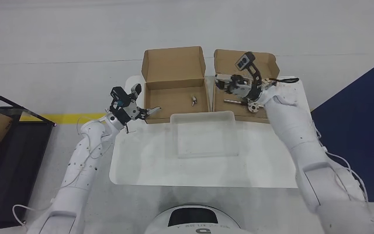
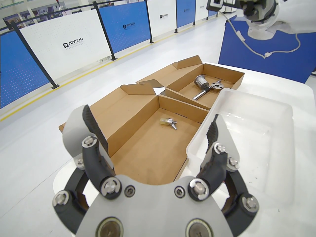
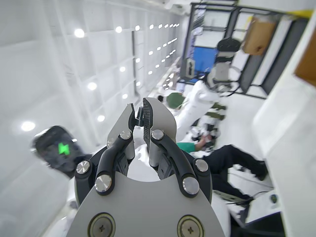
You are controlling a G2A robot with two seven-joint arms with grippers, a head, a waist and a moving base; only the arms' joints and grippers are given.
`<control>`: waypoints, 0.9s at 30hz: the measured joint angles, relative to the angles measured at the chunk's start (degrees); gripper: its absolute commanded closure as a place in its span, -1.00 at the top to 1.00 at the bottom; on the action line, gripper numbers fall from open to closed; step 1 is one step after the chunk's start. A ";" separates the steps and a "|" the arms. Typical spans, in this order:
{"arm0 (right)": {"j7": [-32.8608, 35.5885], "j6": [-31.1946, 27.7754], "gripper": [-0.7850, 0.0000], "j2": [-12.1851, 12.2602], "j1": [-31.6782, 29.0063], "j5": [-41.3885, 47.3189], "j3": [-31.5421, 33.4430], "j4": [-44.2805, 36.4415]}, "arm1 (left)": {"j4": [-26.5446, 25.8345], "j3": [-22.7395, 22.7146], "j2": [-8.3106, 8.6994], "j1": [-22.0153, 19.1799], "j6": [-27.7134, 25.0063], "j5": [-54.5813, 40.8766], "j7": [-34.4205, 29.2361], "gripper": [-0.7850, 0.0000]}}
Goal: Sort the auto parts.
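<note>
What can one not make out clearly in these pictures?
Threaded part in the right gripper: right wrist view, fingers cover most of it.
Right box: top view, the right arm hides part of its floor.
Small parts in left box: top view, too small.

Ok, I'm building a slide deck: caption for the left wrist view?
Open left gripper faces a cardboard box holding two small metal fittings, clear tray alongside.

Left fingers [image 2: 95, 127] spread wide; right fingers [image 3: 158, 119] pinched nearly together.
</note>
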 measured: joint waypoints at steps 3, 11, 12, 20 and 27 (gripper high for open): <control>-21.96 -2.28 -1.00 0.73 -4.40 -15.55 0.19 -9.62 | 0.00 0.00 0.00 0.00 0.00 0.00 0.00 1.00; -58.08 4.04 -1.00 1.86 -19.10 -43.04 2.32 -34.33 | 0.00 0.00 0.00 0.00 0.00 0.00 0.00 1.00; -59.86 4.21 -1.00 1.89 -20.05 -44.62 2.54 -35.49 | 0.00 0.00 0.00 0.00 0.00 0.00 0.00 1.00; -65.41 5.22 -1.00 1.79 -23.72 -51.12 3.19 -39.50 | 0.00 0.00 0.00 0.00 0.00 0.00 0.00 1.00; -58.88 6.15 -1.00 1.46 -22.34 -49.04 2.10 -38.56 | 0.00 0.00 0.00 0.00 0.00 0.00 0.00 1.00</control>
